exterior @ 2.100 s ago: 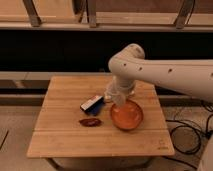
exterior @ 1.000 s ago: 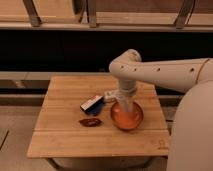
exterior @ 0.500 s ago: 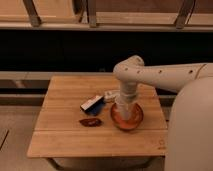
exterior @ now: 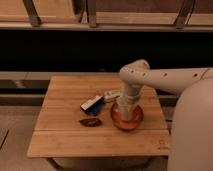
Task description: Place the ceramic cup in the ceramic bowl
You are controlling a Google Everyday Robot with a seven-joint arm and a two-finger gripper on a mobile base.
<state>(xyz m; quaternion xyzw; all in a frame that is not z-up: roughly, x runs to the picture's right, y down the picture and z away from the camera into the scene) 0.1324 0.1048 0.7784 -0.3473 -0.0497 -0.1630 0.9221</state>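
The glossy orange-red ceramic bowl sits on the right half of the wooden table. My pale arm comes in from the right and bends straight down towards the bowl. The gripper is at its lower end, above the bowl and shut. A pale cylinder at the gripper's tip is the ceramic cup, upright and low in the bowl. It blends with the arm, so its edges are hard to separate. I cannot tell whether the cup touches the bowl's bottom.
A blue-and-white rectangular object lies left of the bowl, a small white item behind it. A flat dark-red object lies nearer the front. My grey body fills the right side. A dark shelf runs behind the table.
The arm's lower end has moved from the bowl's back left edge to over its middle and has sunk down towards it with the cup.
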